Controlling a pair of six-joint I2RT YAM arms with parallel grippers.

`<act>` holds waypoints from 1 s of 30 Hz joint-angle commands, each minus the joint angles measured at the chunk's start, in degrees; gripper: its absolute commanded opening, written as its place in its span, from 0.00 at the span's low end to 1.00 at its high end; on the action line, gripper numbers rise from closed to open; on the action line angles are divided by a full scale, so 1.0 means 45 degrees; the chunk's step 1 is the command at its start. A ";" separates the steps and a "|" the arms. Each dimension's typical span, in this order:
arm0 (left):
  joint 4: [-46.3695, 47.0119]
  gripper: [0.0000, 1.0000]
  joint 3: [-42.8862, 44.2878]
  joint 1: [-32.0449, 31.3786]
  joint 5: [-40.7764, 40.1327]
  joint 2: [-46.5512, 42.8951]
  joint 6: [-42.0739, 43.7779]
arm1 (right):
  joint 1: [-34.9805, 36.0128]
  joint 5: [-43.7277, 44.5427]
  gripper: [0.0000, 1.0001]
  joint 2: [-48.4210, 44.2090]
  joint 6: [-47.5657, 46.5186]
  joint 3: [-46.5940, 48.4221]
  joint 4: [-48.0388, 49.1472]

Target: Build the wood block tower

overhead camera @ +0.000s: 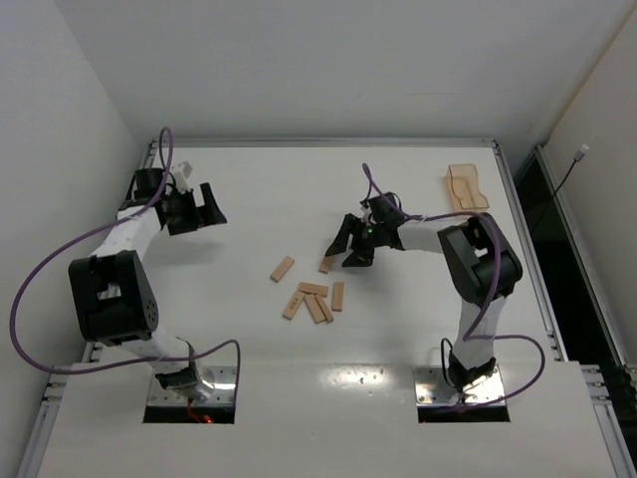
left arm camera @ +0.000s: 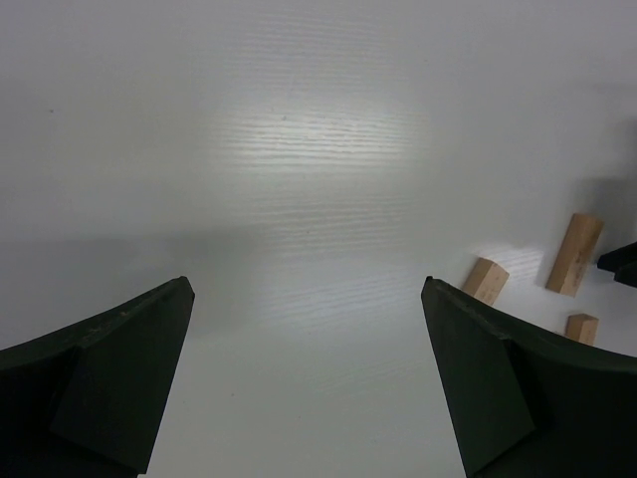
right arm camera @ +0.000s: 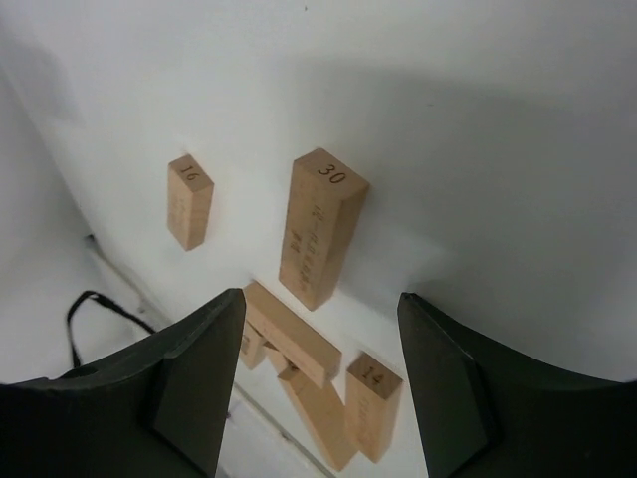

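Observation:
Several light tan wood blocks lie loose on the white table [overhead camera: 249, 199]; no tower stands. One block [overhead camera: 283, 269] lies apart to the left, one [overhead camera: 327, 264] lies just in front of my right gripper [overhead camera: 343, 256], and the others form a loose cluster [overhead camera: 317, 302]. In the right wrist view my right gripper [right arm camera: 320, 296] is open and empty above the block marked 30 [right arm camera: 320, 227], with block 16 [right arm camera: 189, 201] to its left, block 14 [right arm camera: 373, 403] and a crosswise block [right arm camera: 292, 334] below. My left gripper [overhead camera: 204, 206] is open and empty at the far left [left arm camera: 309, 299]; blocks [left arm camera: 574, 254] show at that view's right edge.
A translucent orange-tan plastic tray [overhead camera: 466, 187] sits at the back right of the table. Metal rails edge the table. White walls close in the back and the left. A black cable [right arm camera: 95, 309] shows at the left of the right wrist view.

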 commanded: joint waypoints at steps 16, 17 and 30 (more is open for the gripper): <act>0.0515 1.00 -0.0754 -0.1213 -0.0930 -0.1621 0.0323 | 0.0009 0.7099 0.15 -0.0678 -0.5128 0.2470 -0.5029; 0.0516 1.00 -0.0638 -0.1213 -0.0930 -0.1619 0.0323 | 0.0165 0.7101 0.14 -0.0407 -0.5265 0.2471 -0.5030; 0.0516 1.00 -0.0519 -0.1213 -0.1047 -0.1365 0.0206 | 0.2157 0.8077 0.17 0.0768 -0.5403 0.3954 -0.5577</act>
